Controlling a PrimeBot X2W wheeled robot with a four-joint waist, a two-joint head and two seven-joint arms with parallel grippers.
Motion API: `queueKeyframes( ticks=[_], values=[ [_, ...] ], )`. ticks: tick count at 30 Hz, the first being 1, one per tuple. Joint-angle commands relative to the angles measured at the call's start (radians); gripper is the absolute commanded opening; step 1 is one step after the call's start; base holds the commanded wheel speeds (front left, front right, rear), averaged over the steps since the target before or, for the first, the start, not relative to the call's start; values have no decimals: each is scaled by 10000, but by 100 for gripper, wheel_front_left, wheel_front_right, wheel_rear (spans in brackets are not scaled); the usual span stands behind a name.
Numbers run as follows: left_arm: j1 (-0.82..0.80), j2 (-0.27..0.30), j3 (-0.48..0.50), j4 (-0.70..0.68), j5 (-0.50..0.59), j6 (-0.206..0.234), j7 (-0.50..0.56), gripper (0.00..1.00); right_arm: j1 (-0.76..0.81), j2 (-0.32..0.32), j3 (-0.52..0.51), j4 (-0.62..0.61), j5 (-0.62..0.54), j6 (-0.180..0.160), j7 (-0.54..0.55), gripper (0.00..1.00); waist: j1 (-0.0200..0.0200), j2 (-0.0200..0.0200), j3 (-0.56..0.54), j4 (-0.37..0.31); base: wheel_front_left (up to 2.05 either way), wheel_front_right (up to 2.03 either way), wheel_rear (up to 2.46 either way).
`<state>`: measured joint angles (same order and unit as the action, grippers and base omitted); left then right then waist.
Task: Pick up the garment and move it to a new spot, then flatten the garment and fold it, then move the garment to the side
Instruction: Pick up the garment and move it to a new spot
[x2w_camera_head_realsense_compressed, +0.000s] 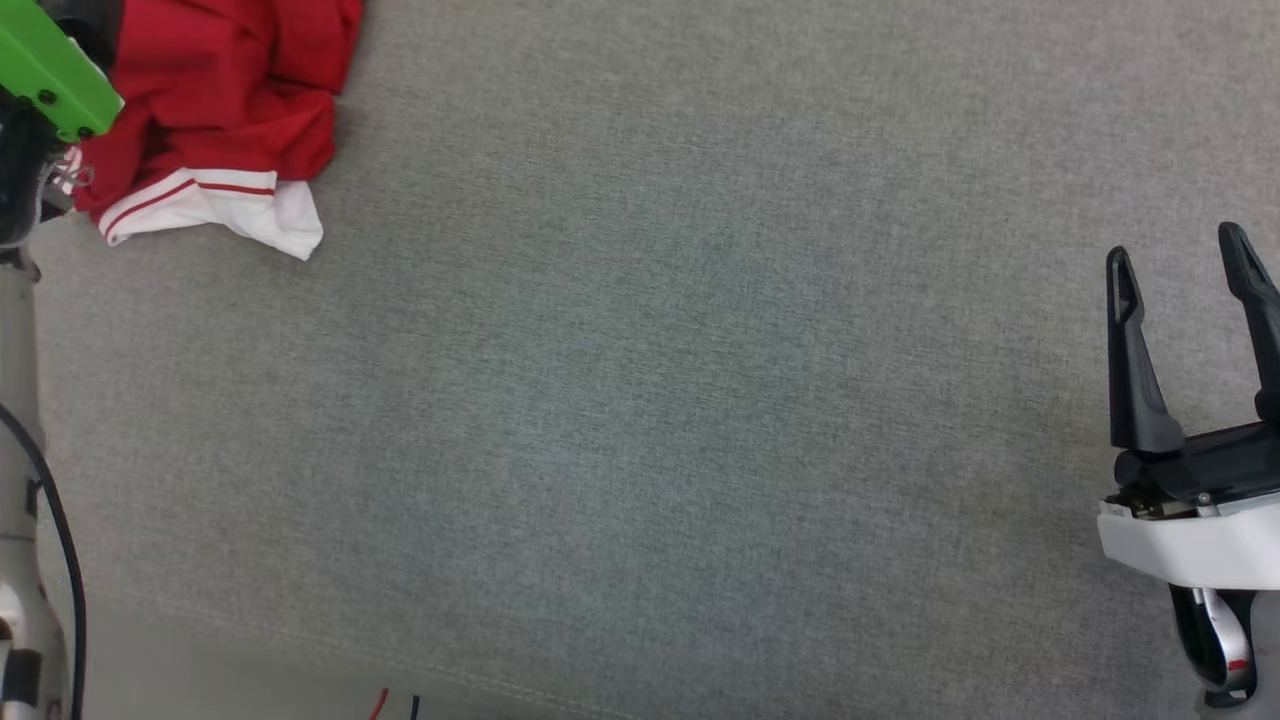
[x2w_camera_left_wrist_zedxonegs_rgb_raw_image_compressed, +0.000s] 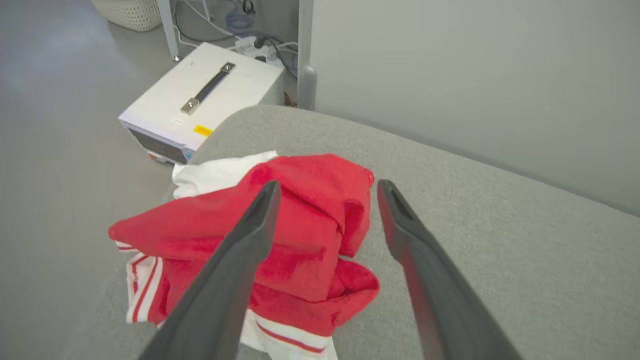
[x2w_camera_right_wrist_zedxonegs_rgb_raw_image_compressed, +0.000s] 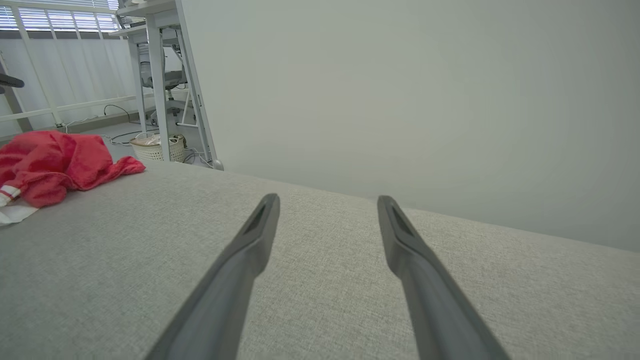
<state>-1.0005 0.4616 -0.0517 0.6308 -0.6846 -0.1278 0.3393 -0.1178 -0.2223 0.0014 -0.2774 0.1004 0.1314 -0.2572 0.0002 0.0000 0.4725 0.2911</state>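
The garment (x2w_camera_head_realsense_compressed: 225, 110) lies crumpled at the far left corner of the grey fabric surface (x2w_camera_head_realsense_compressed: 650, 400), red with a white striped sleeve spilling toward me. In the left wrist view my left gripper (x2w_camera_left_wrist_zedxonegs_rgb_raw_image_compressed: 325, 187) hovers open just above the garment (x2w_camera_left_wrist_zedxonegs_rgb_raw_image_compressed: 305, 220), one finger over the red heap, the other beside its edge, and nothing is held. The green wrist part of my left arm (x2w_camera_head_realsense_compressed: 50, 70) overlaps the heap's left side. My right gripper (x2w_camera_head_realsense_compressed: 1175, 245) stands open and empty at the far right, well away from the garment (x2w_camera_right_wrist_zedxonegs_rgb_raw_image_compressed: 55, 162).
The surface's rounded corner drops off just beyond the garment. Below it on the floor sits a white case with a black handle (x2w_camera_left_wrist_zedxonegs_rgb_raw_image_compressed: 200, 107). A wicker basket (x2w_camera_right_wrist_zedxonegs_rgb_raw_image_compressed: 155, 147) and table legs stand further off. A pale wall (x2w_camera_right_wrist_zedxonegs_rgb_raw_image_compressed: 425, 100) backs the surface.
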Motion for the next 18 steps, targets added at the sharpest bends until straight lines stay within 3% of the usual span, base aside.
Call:
queueKeyframes(
  ticks=[1, 8, 13, 18],
  values=[
    [-280, 200, -158, 166, -324, -27, 707, 100, -193, -70, -14, -97, -32, -7, -46, 100, -2, 0, 817, -507, 0, 0, 0],
    [-817, 1001, -809, 1060, -959, -26, 3734, 100, -484, -240, -68, -270, -14, -7, -46, 100, -2, 0, 1531, -852, 0, 0, 0],
    [-849, 964, -1294, 1749, -848, 112, 4890, 100, -608, -316, -146, -332, 9, -7, -46, 100, -2, 0, 1951, -1059, 0, 0, 0],
    [-651, 837, -1441, 2286, -771, 263, 4881, 100, -710, -353, -147, -355, 44, -7, -46, 100, -2, 0, 2126, -1191, 0, 0, 0]
  ],
)
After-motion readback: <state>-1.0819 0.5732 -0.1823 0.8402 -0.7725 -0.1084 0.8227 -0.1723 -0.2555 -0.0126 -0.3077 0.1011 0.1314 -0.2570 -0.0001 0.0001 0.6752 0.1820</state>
